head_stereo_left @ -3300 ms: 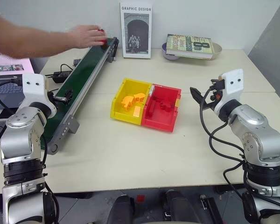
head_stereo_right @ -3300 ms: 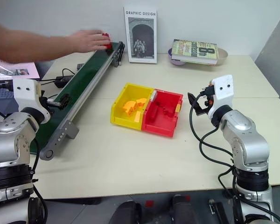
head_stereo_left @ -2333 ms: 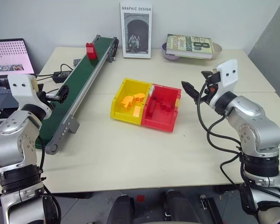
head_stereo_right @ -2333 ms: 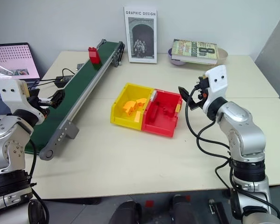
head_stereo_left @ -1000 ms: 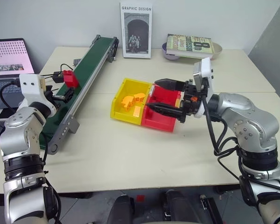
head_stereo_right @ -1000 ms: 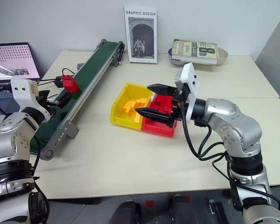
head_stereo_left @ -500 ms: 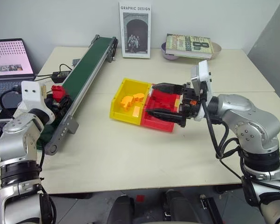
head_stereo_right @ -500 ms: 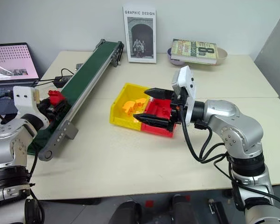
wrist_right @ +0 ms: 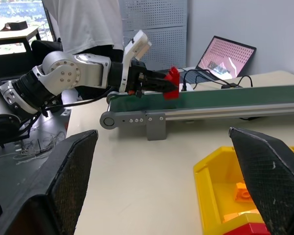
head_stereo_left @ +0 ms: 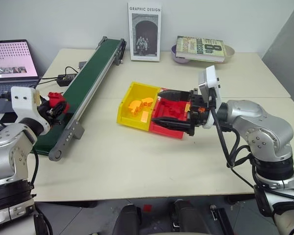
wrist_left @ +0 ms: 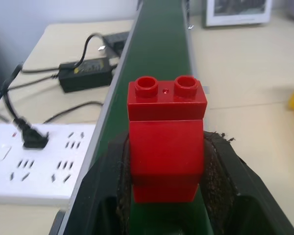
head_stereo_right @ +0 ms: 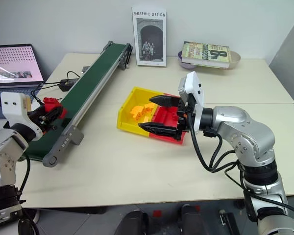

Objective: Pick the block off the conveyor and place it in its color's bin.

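Left wrist view: fingers [wrist_left: 224, 171] flank the block's [wrist_left: 166, 142] lower part.

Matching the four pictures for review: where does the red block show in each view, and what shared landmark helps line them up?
Left eye view: the red block at far left, shut in the left gripper.
Right eye view: far left, beside the belt's near end.
Left wrist view: centre, upright between the black fingers.
Right wrist view: upper middle, above the belt.
Shared landmark: the green conveyor.
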{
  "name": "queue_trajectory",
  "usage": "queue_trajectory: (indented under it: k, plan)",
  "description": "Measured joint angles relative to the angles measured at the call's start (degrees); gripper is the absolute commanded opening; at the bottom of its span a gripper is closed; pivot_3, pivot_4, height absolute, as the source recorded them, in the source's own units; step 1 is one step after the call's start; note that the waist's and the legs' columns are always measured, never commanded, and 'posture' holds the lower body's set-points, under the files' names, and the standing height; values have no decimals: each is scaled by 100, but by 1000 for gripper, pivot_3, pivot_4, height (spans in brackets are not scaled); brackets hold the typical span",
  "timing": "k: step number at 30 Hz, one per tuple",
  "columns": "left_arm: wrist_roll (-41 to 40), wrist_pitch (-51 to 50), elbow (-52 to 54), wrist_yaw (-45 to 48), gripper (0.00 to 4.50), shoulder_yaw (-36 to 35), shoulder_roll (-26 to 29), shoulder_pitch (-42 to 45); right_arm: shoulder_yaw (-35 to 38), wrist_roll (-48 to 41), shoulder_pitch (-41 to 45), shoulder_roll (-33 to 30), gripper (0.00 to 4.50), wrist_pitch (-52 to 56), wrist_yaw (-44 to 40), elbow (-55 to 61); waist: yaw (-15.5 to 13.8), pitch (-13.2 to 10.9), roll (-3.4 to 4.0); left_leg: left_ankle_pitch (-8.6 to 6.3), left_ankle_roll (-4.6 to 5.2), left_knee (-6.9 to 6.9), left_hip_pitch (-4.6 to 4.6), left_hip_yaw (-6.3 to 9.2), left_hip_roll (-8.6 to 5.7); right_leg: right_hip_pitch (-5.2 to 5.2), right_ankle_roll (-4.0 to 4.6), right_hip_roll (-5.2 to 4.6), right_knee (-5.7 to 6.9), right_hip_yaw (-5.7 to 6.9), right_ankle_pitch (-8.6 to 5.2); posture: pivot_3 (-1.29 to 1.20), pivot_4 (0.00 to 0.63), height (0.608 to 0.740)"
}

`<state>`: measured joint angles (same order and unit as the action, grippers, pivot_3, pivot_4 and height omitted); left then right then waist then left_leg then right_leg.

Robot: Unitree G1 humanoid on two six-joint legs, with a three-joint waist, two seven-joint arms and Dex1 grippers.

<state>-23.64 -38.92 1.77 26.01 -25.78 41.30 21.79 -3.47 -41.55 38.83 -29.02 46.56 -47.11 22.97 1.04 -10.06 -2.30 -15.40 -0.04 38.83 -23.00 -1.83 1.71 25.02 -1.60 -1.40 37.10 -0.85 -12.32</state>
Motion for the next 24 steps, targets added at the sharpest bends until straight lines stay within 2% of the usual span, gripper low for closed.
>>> queue_trajectory:
  k: [5,10,15,19,20,22,24]
  plan:
    - [-218,-324,261,395,1517,867,-158,946,376,130,-552,-387,4500,169,658,506,-132,1,-3,0,0,4,-7,1,-14,-2,-1,9,-5,0,0,0,150,740]
    - [-311,-241,86,1283,1517,2256,-867,2031,678,454,-1361,-687,4500,587,1678,1458,-164,2,-3,0,0,4,-8,-5,-18,-3,-2,14,-10,-7,0,0,150,740]
    - [225,699,-1138,2271,1517,3513,-1591,2866,982,557,-2012,-775,4500,1092,2433,2173,-77,1,0,0,1,3,0,-10,-26,-1,4,41,-7,-11,-6,0,150,740]
    - [848,1805,-2431,2915,1517,4139,-1948,3200,1127,479,-2255,-760,4500,1407,2772,2584,-42,1,1,0,2,2,4,-3,-7,1,13,73,0,-14,-9,0,150,740]
    - [984,2047,-2786,3027,2218,4187,-2022,3243,1146,466,-2275,-748,4500,1462,2863,2653,-37,1,1,1,2,2,5,0,-3,1,14,81,1,-13,-9,0,150,740]
    - [1172,2491,-3446,3210,2385,4225,-2147,3324,1191,441,-2331,-707,4500,1558,3014,2762,-36,1,1,1,2,2,3,3,-1,2,13,87,1,-10,-10,0,150,740]
    - [1281,2796,-3925,3365,2881,4224,-2244,3429,1220,433,-2398,-655,4500,1641,3145,2845,-51,1,1,1,2,2,-1,3,0,3,13,87,-1,-9,-10,0,150,740]
